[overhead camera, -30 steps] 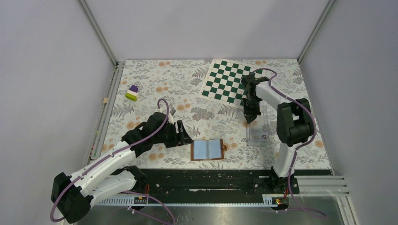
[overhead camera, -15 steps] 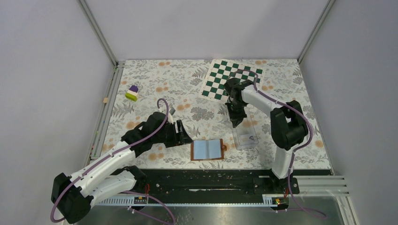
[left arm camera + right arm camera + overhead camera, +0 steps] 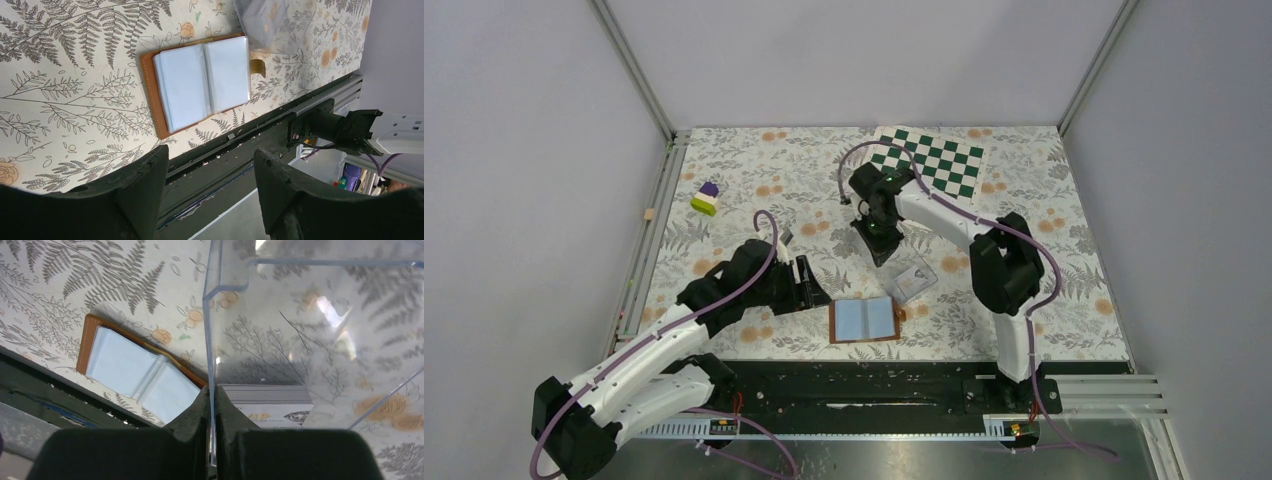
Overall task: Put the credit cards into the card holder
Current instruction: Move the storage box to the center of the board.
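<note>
The right tool [image 3: 212, 399], clenched on the wall of the clear case [image 3: 912, 283], has just swung it in from 3 o'clock to the wallet's [image 3: 865, 319] 1 o'clock. The cards [image 3: 265, 402] lie inside it, now near their pockets. The left tool [image 3: 809, 285] waits released at 9 o'clock.

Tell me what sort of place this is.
Probably a lab robot test cell: a floral-covered table boxed in by plain walls and aluminium posts, a green checkerboard sheet, and the left arm and right arm bolted to a rail.
</note>
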Robot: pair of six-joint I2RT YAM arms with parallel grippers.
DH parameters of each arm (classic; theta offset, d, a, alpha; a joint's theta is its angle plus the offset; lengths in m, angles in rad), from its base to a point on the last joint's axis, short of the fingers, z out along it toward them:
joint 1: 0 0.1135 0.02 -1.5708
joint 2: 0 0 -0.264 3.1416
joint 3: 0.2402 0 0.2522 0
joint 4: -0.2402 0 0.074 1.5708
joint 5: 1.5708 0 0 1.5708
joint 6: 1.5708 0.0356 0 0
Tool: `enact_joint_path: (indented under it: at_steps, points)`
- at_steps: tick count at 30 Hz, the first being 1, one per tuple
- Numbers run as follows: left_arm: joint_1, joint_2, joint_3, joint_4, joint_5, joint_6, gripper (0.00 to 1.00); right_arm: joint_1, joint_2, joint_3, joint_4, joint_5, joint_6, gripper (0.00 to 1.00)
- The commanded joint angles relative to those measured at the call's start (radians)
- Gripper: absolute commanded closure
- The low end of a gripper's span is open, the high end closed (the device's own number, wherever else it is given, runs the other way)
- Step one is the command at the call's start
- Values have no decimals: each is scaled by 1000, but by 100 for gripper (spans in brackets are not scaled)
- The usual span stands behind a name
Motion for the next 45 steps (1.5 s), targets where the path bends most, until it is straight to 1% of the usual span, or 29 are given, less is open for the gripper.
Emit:
enact_joint_path:
  at_steps: [1,5,6,10,12,15,16,19,22,25,28,32,34,37,40,44,45]
  points:
    - [12,-20,1,13,-4,15,37,78,63,105,-62,27,-108,97]
    - [16,-27,6,1,-4,19,37,133,119,145,-64,96,-123,93]
    - [18,-30,6,-5,-5,18,37,141,128,155,-65,105,-121,90]
    - [20,-42,3,-9,-8,18,37,152,165,211,-97,222,-38,65]
    - [23,-43,0,-8,-8,15,37,152,144,208,-95,273,-2,52]
    - [22,-41,-1,-7,-7,15,37,152,81,186,-93,340,59,36]
    - [22,-40,-1,-7,-7,15,37,150,54,170,-87,363,86,32]
    - [23,-36,-3,-1,-4,15,37,148,-51,96,-61,388,172,25]
    - [24,-26,-1,5,3,16,37,122,-149,16,-59,393,283,25]
    - [24,-21,3,5,9,19,37,59,-227,-85,-64,333,388,28]
    - [24,-24,3,6,9,18,37,1,-298,-187,-57,312,442,29]
    - [24,-26,-8,17,14,11,37,-67,-351,-321,-41,270,478,31]
    - [25,-26,-16,28,20,5,37,-93,-351,-368,-11,227,481,32]
    - [24,-25,-27,40,27,-2,37,-112,-313,-386,26,139,475,33]
    - [24,-27,-31,36,29,-2,37,-113,-251,-364,43,66,471,41]
    - [25,-51,-61,48,29,-22,37,-113,-210,-354,68,28,480,43]
    - [24,-58,-69,53,29,-27,37,-114,-202,-354,73,26,480,45]
